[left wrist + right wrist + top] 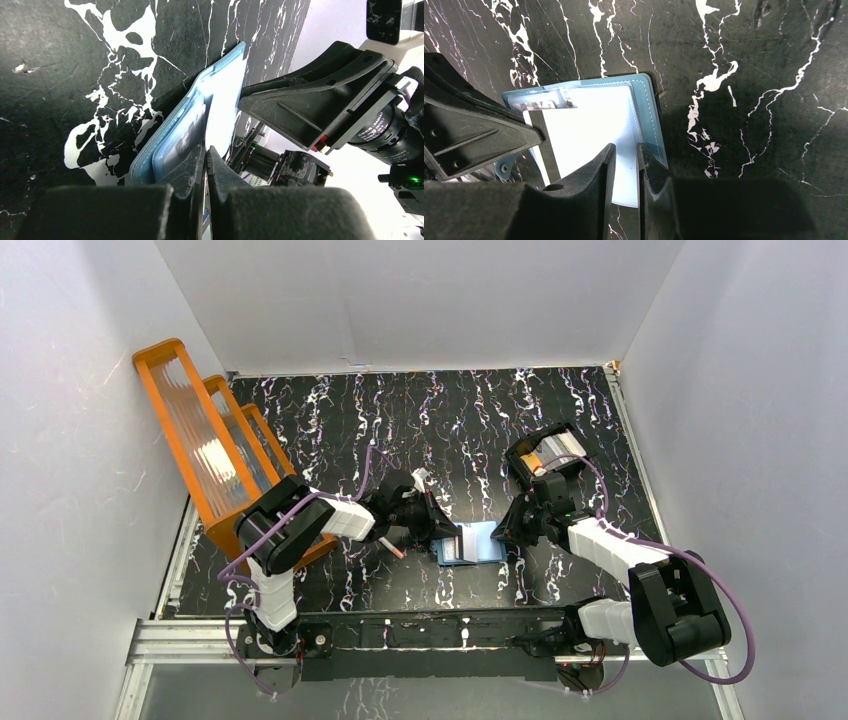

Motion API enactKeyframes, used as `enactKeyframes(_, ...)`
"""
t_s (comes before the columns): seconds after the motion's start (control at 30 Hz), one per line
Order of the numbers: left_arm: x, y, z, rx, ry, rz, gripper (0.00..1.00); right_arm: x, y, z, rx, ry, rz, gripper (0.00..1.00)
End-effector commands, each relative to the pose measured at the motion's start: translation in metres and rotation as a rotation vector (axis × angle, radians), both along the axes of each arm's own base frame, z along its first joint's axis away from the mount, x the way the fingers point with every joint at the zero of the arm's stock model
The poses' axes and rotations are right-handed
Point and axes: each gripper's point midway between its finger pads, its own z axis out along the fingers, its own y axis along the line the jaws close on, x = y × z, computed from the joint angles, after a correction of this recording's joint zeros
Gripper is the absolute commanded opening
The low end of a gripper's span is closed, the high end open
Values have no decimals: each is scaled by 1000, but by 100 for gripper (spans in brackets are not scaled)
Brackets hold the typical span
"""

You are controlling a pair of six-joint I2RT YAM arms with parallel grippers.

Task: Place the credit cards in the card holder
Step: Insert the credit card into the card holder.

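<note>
The left claw (443, 543) covers part of the card holder (481, 540); cards (553, 453) in the tray (515, 456) look too small to count.

Orange ribbed rack (215, 455) far left; black tray (517, 458) right; pink stick (393, 547) mid-table.

Bright, even light falls from above, and the white walls (420, 300) bleach pale. The table (450, 410) looks sharp from overhead, with only soft shadows. Close up, the left gripper (206, 148) and right gripper (625, 146) blur into unfocused black. The white card (584, 135) glares featureless but for a black stripe. Dark shadow lies just right of the card holder (649, 115).
</note>
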Motion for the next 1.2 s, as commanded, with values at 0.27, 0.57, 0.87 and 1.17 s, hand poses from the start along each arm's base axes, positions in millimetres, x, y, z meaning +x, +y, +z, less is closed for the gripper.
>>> enactKeyframes(0.27, 10, 4, -9, 71, -11, 70, 0, -17, -7, -14, -29, 77, -12, 30)
enactKeyframes(0.57, 9, 4, -10, 92, -26, 77, 0, -26, -6, -11, 6, 89, -30, 30)
enactKeyframes(0.87, 5, -3, -21, 111, -31, 52, 0, -28, -6, -9, 17, 94, -49, 31)
enactKeyframes(1.17, 2, -10, -27, 178, -38, -14, 0, -22, -5, -1, 18, 61, -44, 31)
